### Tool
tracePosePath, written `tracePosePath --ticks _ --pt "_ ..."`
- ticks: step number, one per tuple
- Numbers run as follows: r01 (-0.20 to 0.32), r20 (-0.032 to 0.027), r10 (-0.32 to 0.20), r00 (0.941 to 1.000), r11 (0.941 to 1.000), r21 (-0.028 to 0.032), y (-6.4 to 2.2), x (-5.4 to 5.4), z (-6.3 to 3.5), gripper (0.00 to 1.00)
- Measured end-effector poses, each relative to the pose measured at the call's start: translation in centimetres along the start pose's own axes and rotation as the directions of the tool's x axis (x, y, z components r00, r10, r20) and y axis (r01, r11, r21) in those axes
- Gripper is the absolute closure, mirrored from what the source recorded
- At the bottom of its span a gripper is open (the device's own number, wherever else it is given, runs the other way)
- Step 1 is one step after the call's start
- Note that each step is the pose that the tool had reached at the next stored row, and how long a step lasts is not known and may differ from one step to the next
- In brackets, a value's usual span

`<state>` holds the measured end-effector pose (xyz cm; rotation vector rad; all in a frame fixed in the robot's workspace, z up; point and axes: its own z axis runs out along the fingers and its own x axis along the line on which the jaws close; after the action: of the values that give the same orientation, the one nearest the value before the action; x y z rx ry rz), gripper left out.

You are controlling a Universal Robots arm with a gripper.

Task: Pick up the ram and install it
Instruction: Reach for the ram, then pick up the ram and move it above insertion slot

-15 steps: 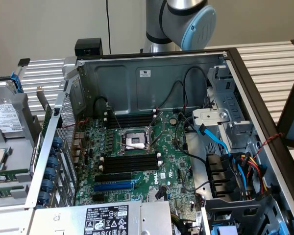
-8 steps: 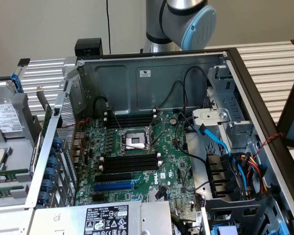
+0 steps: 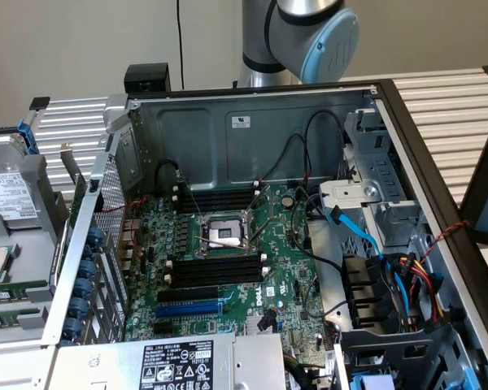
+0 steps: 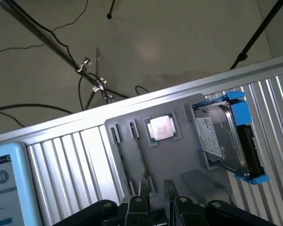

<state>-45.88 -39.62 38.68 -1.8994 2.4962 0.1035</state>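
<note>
You have nothing finished yet: your gripper (image 4: 156, 192) hangs slightly open and empty above the grey tray (image 4: 181, 157), where what looks like the ram (image 4: 140, 160) stands on edge, and the motherboard's black slots (image 3: 215, 272) are empty.

Arm (image 3: 297, 36) and hand (image 4: 156, 200) cropped at the edges (tablet (image 4: 4, 183) too)

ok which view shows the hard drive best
The wrist view: the hard drive lies whole on the grey tray, label and blue caddy plain. The exterior view has it at its left edge, partly cut off.
</note>
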Motion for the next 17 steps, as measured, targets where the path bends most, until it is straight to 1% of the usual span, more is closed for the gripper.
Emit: tracePosePath --ticks 15,17 --pt "0.004 -0.0003 -0.004 1.0 1.0 -0.0002 0.0 0.0 0.01 0.73" --pt "0.004 0.0017 -0.004 1.0 1.0 0.0066 0.07 0.02 0.19 0.73"
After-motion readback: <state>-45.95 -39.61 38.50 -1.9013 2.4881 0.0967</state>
